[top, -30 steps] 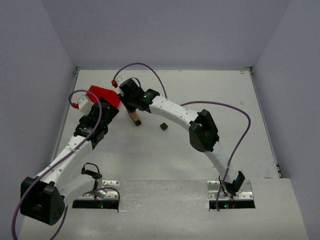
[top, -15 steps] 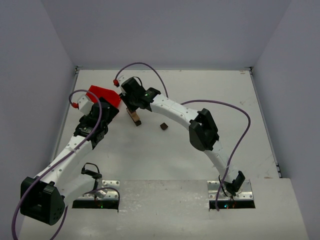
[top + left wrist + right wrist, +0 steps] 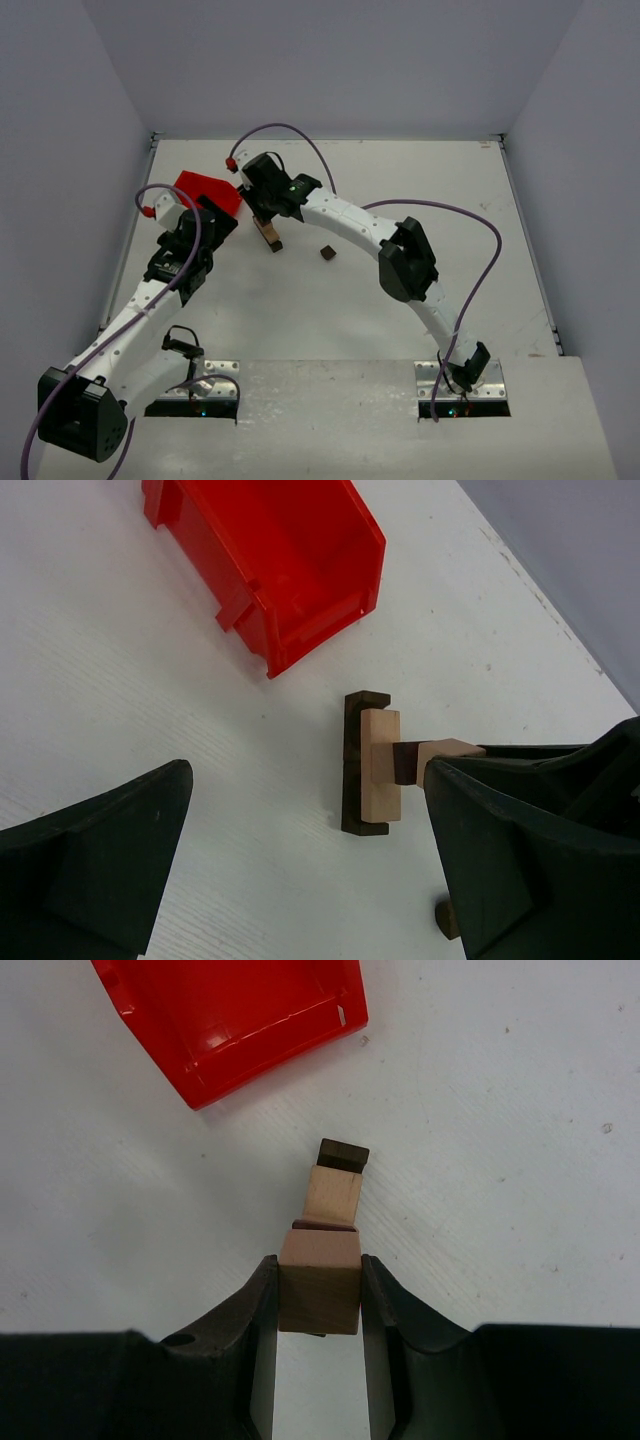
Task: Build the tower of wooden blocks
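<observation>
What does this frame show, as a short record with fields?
left gripper: open, empty, near the tower
right gripper: shut on the top tan block
wood block tower: dark, tan and dark layers under the held block
loose dark block: lying apart from the tower
red bin: beyond the tower, no blocks seen inside

Wood block tower (image 3: pixel 333 1192): alternating dark brown, light tan. Bin (image 3: pixel 310 628) red. Table (image 3: pixel 400 170) white. Right fingers (image 3: pixel 250 1360) black.
</observation>
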Controlling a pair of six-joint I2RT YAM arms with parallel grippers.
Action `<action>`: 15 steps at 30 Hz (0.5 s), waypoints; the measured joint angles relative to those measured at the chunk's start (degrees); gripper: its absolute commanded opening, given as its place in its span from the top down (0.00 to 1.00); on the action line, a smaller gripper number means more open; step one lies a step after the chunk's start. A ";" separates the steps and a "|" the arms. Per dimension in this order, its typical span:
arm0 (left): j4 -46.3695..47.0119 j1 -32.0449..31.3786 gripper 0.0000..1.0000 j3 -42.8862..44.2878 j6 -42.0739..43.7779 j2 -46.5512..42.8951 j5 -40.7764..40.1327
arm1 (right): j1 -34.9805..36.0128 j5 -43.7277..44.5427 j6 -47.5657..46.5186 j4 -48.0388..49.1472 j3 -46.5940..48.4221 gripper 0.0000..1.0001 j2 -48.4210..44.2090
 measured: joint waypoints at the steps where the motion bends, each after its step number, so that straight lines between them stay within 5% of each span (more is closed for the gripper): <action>1: 0.09 0.00 0.00 -0.01 0.07 0.00 0.00 | 0.00 -0.14 -0.10 0.02 0.05 0.76 0.00; 15: 0.21 0.00 0.00 -0.02 0.09 0.00 -0.02 | 0.02 -0.55 -0.41 0.01 0.12 0.75 0.05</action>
